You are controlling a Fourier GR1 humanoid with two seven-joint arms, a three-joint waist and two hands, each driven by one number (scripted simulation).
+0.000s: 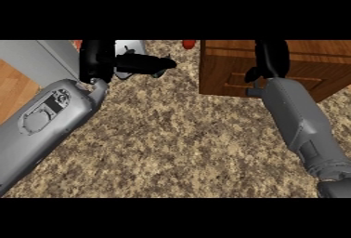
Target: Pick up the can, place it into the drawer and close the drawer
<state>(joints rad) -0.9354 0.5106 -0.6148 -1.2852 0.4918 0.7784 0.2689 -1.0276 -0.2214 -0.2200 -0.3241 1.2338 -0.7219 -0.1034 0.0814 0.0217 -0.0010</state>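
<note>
No can is seen in the left hand: the black left hand (103, 60) is in front of a pale silver-grey boxy object at the top left of the speckled beige granite counter (178, 139), with a black finger across the object's front, so only part of the object is seen. The brown wooden drawer unit (233, 60) stands at the top right, well apart from that object. The black right hand (269, 56) is held against the drawer front; whether its fingers are open or closed cannot be told. By the task, the can is to go into the drawer; whether the drawer is open enough cannot be judged. A small red object (188, 43) lies between the boxy object & drawer and could be knocked; a bare wooden floor (17, 88) is seen at left.
</note>
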